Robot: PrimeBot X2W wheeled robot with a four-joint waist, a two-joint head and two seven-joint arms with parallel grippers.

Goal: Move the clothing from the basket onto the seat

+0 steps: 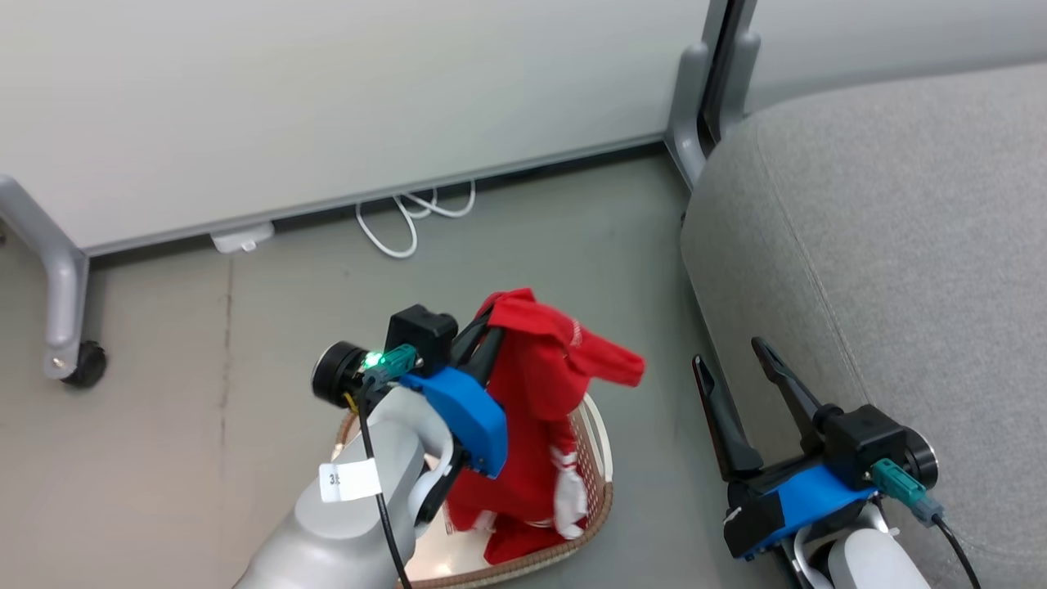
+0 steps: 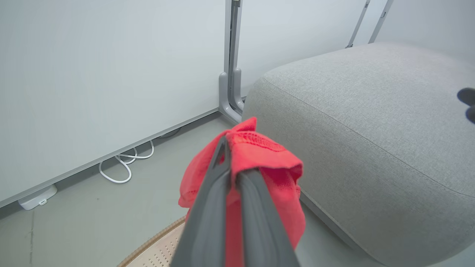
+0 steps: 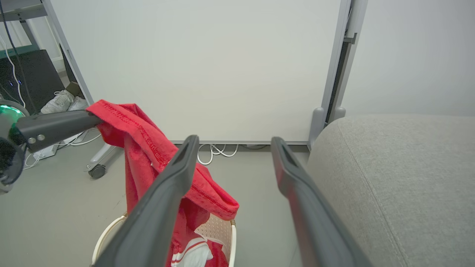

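Observation:
My left gripper is shut on a red garment and holds it up over the basket; the cloth hangs from the fingertips down into the basket, white trim showing low down. In the left wrist view the fingers pinch the red clothing with the grey seat just beyond. From the right wrist I see the garment draped from the left gripper above the basket, more red and white cloth inside. My right gripper stands open and empty beside the seat.
A white partition wall on grey wheeled feet stands behind, with a white cable coiled on the floor at its base. Grey floor lies between basket and seat. Shoes and dark equipment sit at the far left.

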